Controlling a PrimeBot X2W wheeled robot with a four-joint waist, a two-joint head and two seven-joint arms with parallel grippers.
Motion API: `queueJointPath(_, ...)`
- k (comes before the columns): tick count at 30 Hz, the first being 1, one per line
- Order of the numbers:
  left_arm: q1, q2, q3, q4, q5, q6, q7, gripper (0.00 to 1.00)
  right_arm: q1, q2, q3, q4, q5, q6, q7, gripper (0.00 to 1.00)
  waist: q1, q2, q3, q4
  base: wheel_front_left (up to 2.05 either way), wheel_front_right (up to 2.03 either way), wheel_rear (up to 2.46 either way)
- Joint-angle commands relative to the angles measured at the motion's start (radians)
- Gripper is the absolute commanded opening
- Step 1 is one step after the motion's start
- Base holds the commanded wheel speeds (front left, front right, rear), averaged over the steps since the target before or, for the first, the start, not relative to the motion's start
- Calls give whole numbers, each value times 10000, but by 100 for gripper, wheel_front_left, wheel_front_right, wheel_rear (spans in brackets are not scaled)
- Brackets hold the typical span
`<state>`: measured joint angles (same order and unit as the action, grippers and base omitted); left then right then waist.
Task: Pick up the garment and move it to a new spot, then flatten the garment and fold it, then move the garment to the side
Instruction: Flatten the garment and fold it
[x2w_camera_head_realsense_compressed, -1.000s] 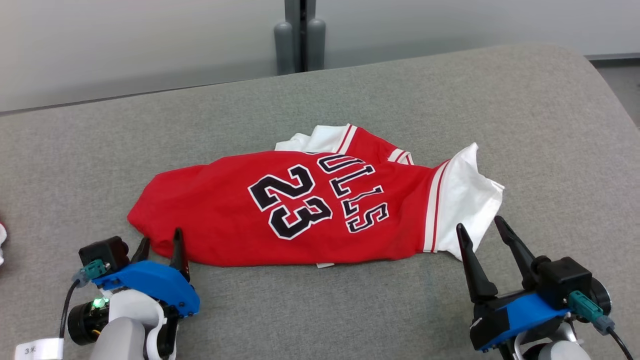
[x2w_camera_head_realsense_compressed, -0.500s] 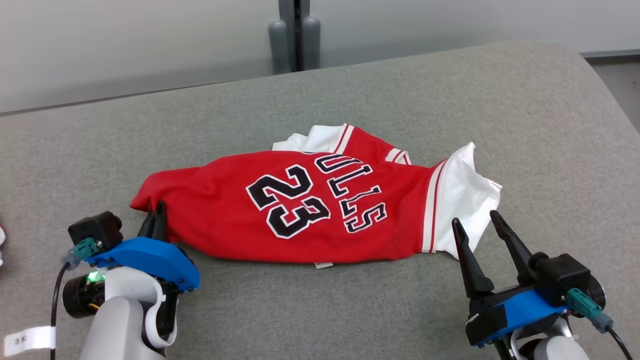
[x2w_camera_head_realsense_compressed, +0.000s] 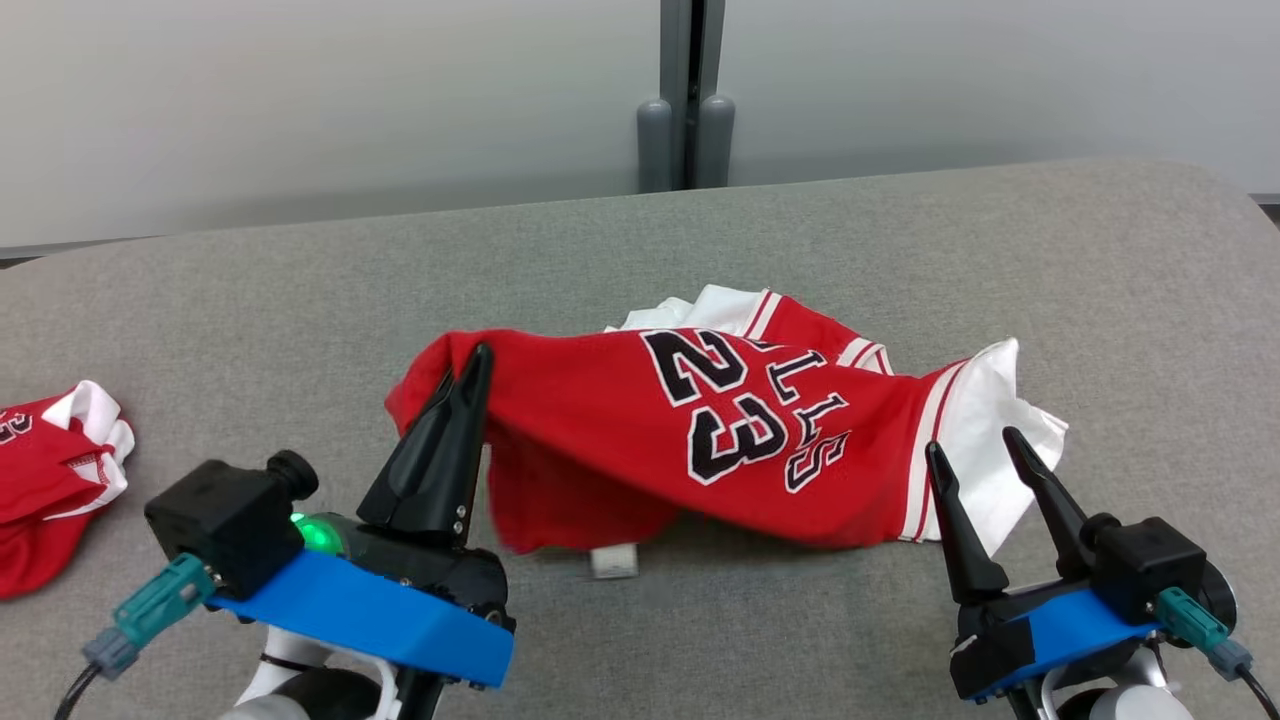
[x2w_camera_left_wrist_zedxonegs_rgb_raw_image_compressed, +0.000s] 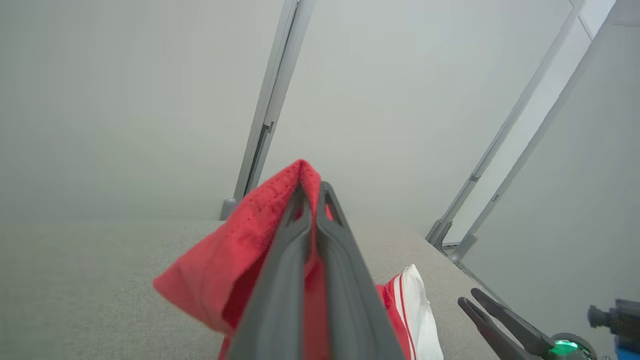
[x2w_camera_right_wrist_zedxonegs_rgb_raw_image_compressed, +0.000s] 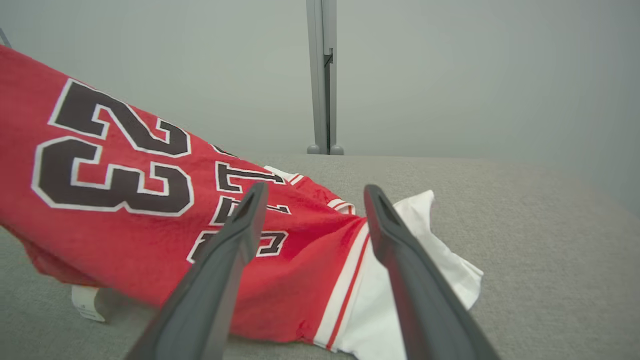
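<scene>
The garment (x2w_camera_head_realsense_compressed: 700, 440) is a red jersey with a black "23" and white sleeves, lying across the grey padded surface (x2w_camera_head_realsense_compressed: 900, 250). My left gripper (x2w_camera_head_realsense_compressed: 470, 365) is shut on its left corner and holds that end raised, so the cloth drapes down to the right. In the left wrist view the red cloth (x2w_camera_left_wrist_zedxonegs_rgb_raw_image_compressed: 225, 270) is pinched between the closed fingers of the left gripper (x2w_camera_left_wrist_zedxonegs_rgb_raw_image_compressed: 310, 187). My right gripper (x2w_camera_head_realsense_compressed: 970, 440) stands open just in front of the white sleeve (x2w_camera_head_realsense_compressed: 985, 440), holding nothing. In the right wrist view the right gripper (x2w_camera_right_wrist_zedxonegs_rgb_raw_image_compressed: 316, 189) points over the jersey (x2w_camera_right_wrist_zedxonegs_rgb_raw_image_compressed: 125, 200).
A second red and white piece of clothing (x2w_camera_head_realsense_compressed: 50, 470) lies crumpled at the left edge. A pale wall with a grey post (x2w_camera_head_realsense_compressed: 685, 130) runs behind the surface. The surface's rounded right end (x2w_camera_head_realsense_compressed: 1220, 230) drops off at the far right.
My left gripper closed on the jersey's left corner and lifted it up and rightward. The right gripper stayed open in place. The head camera shifted, bringing the second clothing piece into view.
</scene>
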<state>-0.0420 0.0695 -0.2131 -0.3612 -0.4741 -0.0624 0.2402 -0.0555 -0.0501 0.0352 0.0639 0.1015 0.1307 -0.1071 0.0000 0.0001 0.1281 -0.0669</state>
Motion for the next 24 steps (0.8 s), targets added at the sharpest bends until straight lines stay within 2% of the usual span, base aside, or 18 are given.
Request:
queueJointPath(1, -70, 131, -70, -412, -54, -48, 228, 0, 123, -7, 15, -78, 34, 1, 1, 100, 0, -1, -16, 33, 0, 0, 0)
queueJointPath(5, -626, 379, -392, -1579, -402, -164, 1341, 0, 82, -5, 103, -117, 169, 1, -5, 100, 0, -1, -35, -8, 0, 0, 0)
queueJointPath(9, -1417, 788, -158, -1479, -729, -116, 2421, 0, -40, -7, 228, -33, 360, 1, -104, 100, 0, -1, 176, -310, 0, 0, 0)
queueJointPath(11, -1836, 988, 197, -806, -963, -34, 2776, 0, -142, -7, 307, 38, 458, 1, -190, 100, 0, -1, 373, -525, 0, 0, 0)
queueJointPath(13, -2405, 1493, 643, 89, -711, -44, 2909, 0, -303, -7, 440, 85, 550, 1, -290, 100, 0, -1, 651, -822, 0, 0, 0)
queueJointPath(15, -2869, 1879, 969, 1088, -426, -76, 2763, 0, -499, -2, 580, 138, 643, 1, -409, 100, 0, -1, 979, -1159, 0, 0, 0)
queueJointPath(18, -3611, 2829, 1318, 2593, 330, -174, 2471, 0, -786, -11, 778, 240, 804, 1, -587, 100, 0, -1, 1540, -1669, 0, 0, 0)
queueJointPath(24, -4939, 4094, 1312, 4703, 1614, -320, 1597, 0, -1263, -8, 1039, 539, 1084, 1, -955, 100, 0, -1, 2346, -2394, 0, 0, 0)
